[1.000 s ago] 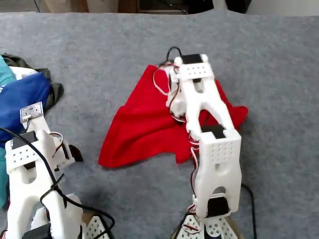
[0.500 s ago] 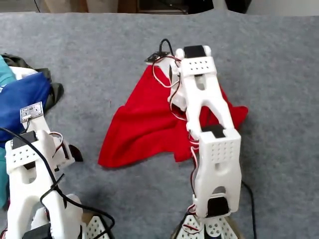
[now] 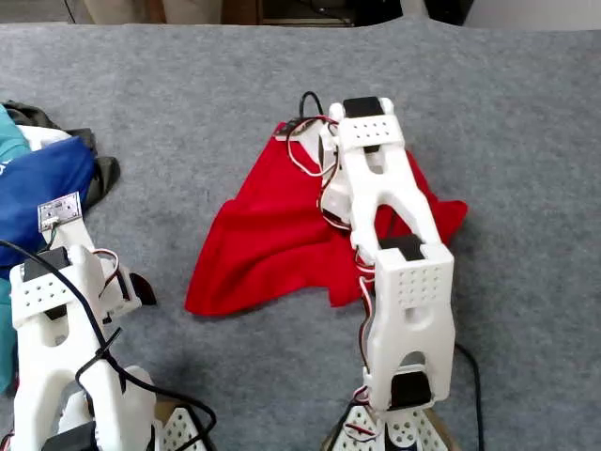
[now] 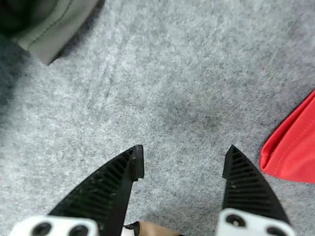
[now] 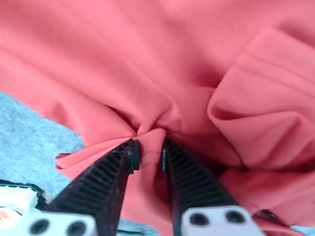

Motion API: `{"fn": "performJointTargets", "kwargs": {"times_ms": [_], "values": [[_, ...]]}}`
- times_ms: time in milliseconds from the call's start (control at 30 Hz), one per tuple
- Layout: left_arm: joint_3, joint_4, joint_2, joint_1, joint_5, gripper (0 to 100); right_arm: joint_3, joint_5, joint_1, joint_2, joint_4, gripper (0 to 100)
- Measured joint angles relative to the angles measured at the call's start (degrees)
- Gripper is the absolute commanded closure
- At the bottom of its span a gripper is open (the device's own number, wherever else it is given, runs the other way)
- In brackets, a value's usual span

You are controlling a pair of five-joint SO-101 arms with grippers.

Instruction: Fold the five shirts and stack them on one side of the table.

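Bright even light, soft shadow edging the red shirt [image 3: 263, 246]

No legible text found. White print on the blue shirt [image 3: 42, 183] runs off the edge; marks on the small grey plate [image 3: 58, 212] are too small to read.

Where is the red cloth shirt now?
In the high view, the red cloth shirt lies crumpled mid-table, right of the other shirts; the right pincer pinches a fold of it.
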Motion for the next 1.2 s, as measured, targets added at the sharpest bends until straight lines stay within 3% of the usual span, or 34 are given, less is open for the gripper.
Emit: {"fn": "performJointTargets", "kwargs": {"times_ms": [400,1067,1200], "values": [[0.0,0.0,0.0,0.0,0.0,74,0.09,1.85,0.0,-6.33,0.0,96.5],[1.76,0.0,-0.09,0.0,0.0,74,4.57,2.9,-2.37,-6.33,0.0,96.0],[1.76,0.0,-0.09,0.0,0.0,74,4.57,2.9,-2.2,-6.33,-0.09,86.0]]}}
